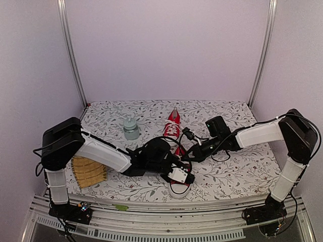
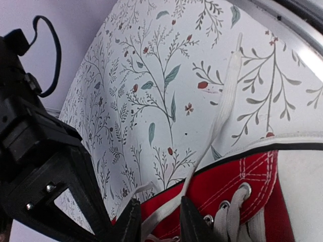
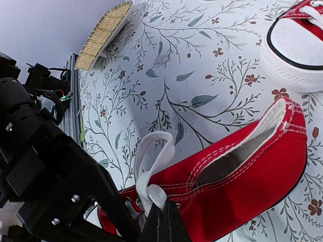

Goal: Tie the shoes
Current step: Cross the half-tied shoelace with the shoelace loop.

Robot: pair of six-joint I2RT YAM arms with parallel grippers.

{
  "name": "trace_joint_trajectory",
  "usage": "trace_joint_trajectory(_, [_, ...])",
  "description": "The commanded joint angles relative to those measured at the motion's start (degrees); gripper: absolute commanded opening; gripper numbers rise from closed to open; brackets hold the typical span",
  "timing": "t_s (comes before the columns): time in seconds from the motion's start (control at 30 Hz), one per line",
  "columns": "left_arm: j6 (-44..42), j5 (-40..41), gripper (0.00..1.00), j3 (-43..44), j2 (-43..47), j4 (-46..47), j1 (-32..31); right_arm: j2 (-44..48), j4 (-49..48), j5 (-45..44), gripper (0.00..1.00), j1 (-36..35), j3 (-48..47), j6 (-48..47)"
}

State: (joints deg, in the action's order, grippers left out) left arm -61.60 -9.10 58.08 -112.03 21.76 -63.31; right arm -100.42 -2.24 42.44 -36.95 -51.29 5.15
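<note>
right claw (image 3: pixel 164 222) pinched shut on a lace loop (image 3: pixel 151 166) of the near shoe (image 3: pixel 237 171). left claw (image 2: pixel 161 224) only partly open, other lace (image 2: pixel 222 111) running between its fingers. far shoe (image 1: pixel 173 123) sits right of the bottle (image 1: pixel 131 127), near shoe front-right of it.

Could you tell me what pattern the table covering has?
Table covering: white with leafy sprigs and small red flowers, clearest in the right wrist view.

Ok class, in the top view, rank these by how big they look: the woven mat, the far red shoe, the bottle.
1. woven mat, though partly hidden.
2. far red shoe.
3. bottle, only slightly smaller than the shoe; a close call.
</note>
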Motion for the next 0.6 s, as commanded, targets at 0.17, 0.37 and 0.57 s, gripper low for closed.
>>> trace_joint_trajectory(0.17, [-9.95,5.78,0.23,2.64,-4.25,-3.98,-1.24,1.84,-1.63,1.51,0.01,0.28,1.16,0.33])
trace_joint_trajectory(0.37, [-12.5,8.1,0.23,2.54,-4.43,-5.95,-1.22,2.78,-1.08,1.59,0.01,0.3,0.98,0.02])
trace_joint_trajectory(0.57, [-16.54,13.78,0.23,2.98,-5.1,-6.09,-1.09,3.13,-0.73,2.87,0.01,0.3,0.77,-0.12])
